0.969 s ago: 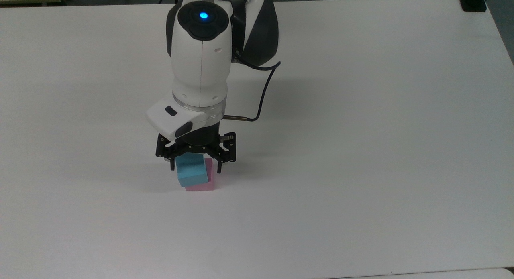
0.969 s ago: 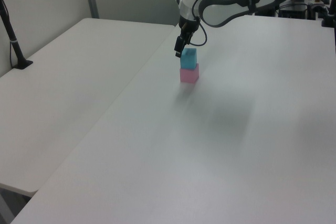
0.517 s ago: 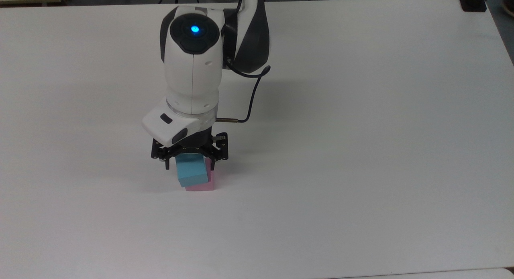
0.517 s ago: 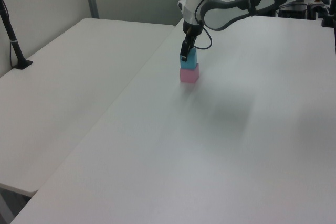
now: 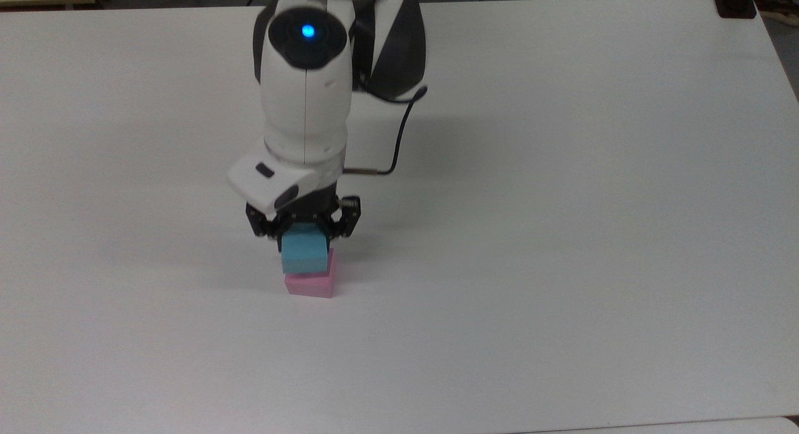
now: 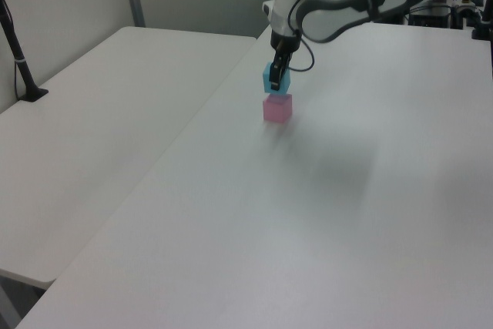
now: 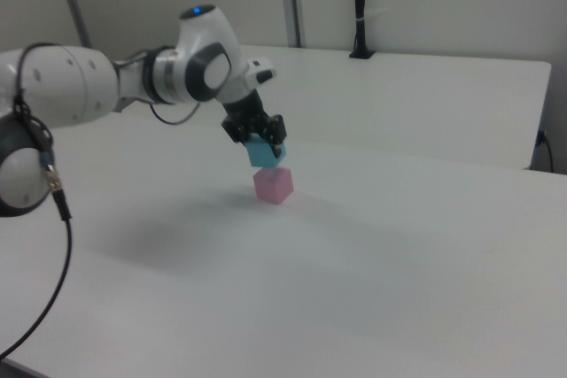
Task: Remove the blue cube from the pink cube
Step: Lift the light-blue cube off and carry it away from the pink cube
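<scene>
My gripper is shut on the blue cube, one finger on each side of it. The blue cube hangs a little above the pink cube, with a small gap between them in the left view and the right view. The pink cube rests on the white table, near the middle of the top view. The arm's white wrist leans down toward the blue cube.
A second white table adjoins on the left view's left, with a black post on it. A black cable loops off the wrist. A black mount sits at the top view's far right corner.
The fingers have closed in on the blue cube and lifted it off the pink cube. The blue cube has turned but is still not square with the pink one.
</scene>
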{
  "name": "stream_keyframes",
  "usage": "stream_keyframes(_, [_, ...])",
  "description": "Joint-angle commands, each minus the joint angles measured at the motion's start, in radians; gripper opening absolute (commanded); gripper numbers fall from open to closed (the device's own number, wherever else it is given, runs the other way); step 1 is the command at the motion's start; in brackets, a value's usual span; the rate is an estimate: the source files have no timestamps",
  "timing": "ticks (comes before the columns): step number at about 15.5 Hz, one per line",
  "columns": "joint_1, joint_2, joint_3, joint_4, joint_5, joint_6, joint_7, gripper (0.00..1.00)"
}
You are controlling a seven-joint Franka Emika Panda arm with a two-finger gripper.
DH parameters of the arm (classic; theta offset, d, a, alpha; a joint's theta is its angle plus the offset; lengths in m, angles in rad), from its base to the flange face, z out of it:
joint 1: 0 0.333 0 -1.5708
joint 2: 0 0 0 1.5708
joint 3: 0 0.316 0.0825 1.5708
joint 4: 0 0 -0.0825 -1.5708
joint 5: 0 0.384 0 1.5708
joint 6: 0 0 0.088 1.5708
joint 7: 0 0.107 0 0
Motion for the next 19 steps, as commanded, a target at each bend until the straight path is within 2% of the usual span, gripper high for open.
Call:
stream_keyframes(1, [0.014, -0.334, 0.067, -0.372, 0.015, -0.038, 0.017, 0.2])
stream_keyframes(3, [0.018, -0.451, 0.126, -0.534, 0.015, -0.038, 0.08, 0.23])
stream_keyframes(5, [0.019, -0.526, 0.2, -0.651, 0.016, -0.036, 0.152, 0.27])
stream_keyframes(7, [0.04, -0.545, 0.238, -0.704, 0.016, -0.035, 0.233, 0.27])
stream_keyframes(11, [0.048, -0.511, 0.305, -0.712, 0.016, -0.03, 0.287, 0.27])
stream_keyframes(13, [0.089, -0.506, 0.308, -0.742, 0.016, -0.033, 0.286, 0.27])
stream_keyframes(19, [0.113, -0.453, 0.309, -0.775, 0.024, -0.029, 0.339, 0.29])
